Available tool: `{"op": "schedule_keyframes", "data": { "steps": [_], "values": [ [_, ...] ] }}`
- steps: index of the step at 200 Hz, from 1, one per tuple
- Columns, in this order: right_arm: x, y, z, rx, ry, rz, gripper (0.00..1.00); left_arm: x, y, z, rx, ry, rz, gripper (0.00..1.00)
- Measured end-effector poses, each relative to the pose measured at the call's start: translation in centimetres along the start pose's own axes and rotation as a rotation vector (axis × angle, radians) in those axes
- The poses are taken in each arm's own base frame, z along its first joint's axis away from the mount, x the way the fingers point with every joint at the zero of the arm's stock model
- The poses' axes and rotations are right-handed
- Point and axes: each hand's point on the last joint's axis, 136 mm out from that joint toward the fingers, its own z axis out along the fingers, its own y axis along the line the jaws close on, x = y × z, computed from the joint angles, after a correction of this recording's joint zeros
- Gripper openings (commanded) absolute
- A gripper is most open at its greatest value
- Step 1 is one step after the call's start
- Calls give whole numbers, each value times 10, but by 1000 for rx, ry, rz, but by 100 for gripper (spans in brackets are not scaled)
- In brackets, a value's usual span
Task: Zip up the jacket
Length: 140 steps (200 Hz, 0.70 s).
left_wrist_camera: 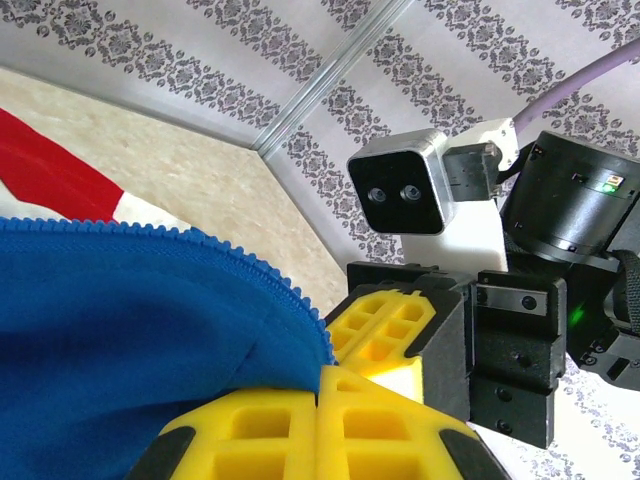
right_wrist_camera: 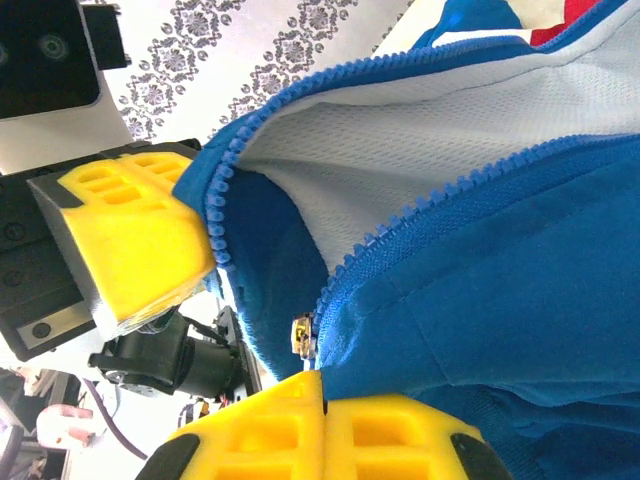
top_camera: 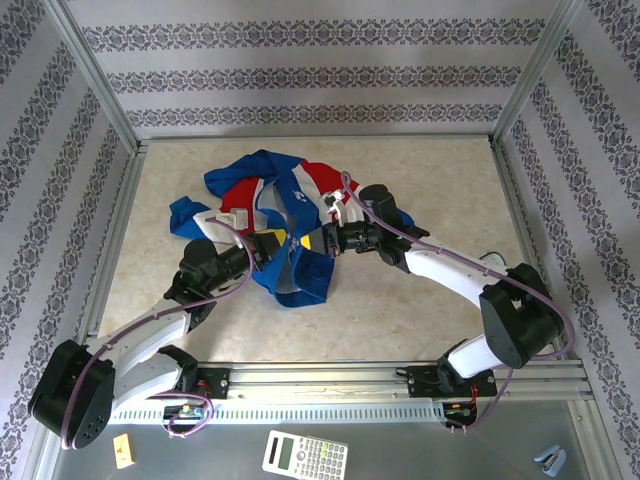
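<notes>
Most of the jacket [top_camera: 262, 185] is lying bunched up around the middle of the table [top_camera: 430, 190], toward the back. From overhead I'm making out some white lettering on the blue, among blue, red and white patches. Its near blue edge is being held up between the two arms, and the arms themselves are covering the exact spot. The left gripper [top_camera: 268, 243] is pressing its yellow pads [left_wrist_camera: 250, 430] tight together. In its own wrist view a fold of blue fabric edged with zipper teeth [left_wrist_camera: 200, 238] is running right down into the seam between them, so it's pinching the jacket, though the frame is cutting off the pads' lower part. The right gripper [top_camera: 312, 240] is sitting just beside it, nearly nose to nose, and it's also clamped flat on blue fabric. In its wrist view the small metal slider [right_wrist_camera: 300, 335] is peeking out just above the fingertips. I can't tell whether the fingers are actually touching the slider or only the cloth next to it. Above it the two rows of teeth are spreading apart and white mesh lining [right_wrist_camera: 430, 130] is showing between them. A calculator [top_camera: 305, 455] is lying on the grey ledge in front of the arm bases.
</notes>
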Motion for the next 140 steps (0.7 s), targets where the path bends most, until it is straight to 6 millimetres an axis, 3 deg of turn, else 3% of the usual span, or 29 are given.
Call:
{"op": "schedule_keyframes", "data": {
  "steps": [140],
  "values": [
    [9, 8, 0, -57, 33, -23, 0, 14, 11, -1, -2, 53, -18, 0]
  ]
}}
